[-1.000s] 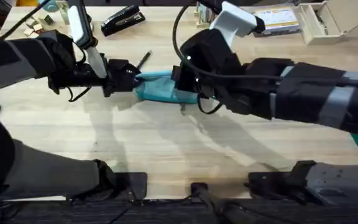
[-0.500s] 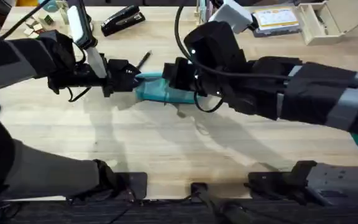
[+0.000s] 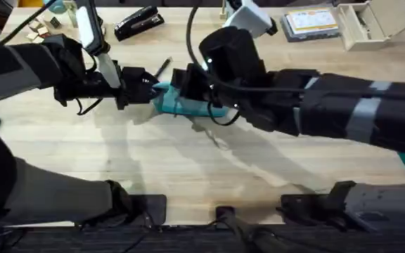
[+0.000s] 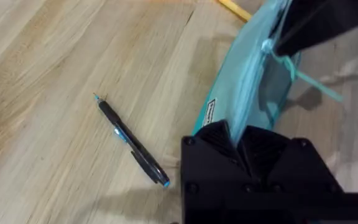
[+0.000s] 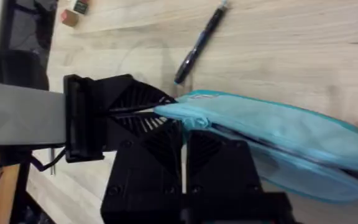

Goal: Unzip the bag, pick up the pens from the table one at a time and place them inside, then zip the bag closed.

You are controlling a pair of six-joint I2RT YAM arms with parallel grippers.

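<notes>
Two arms meet over one large light wood-grain tabletop [image 3: 188, 169], and we log the step as zip work on the pouch; opening or closing, we cannot tell.

Item, soft teal fabric pencil pouch [image 3: 181, 104]: lies between both grippers, near the table's far middle.

Item, left gripper [image 3: 140, 90]: clamped on the pouch's near end, anchoring it.

Item, right gripper [image 5: 184, 127]: pinched shut on the zipper's pull cord close to that same end, fingers nearly touching the left's.

Item, slim black pen [image 4: 131, 141]: on the table just beside the pouch, untouched.

Item, yellow-orange pen [image 4: 234, 8]: only an end visible past the pouch.

We judge the next move needs steady tension from the left while the right travels along the zipper.
</notes>
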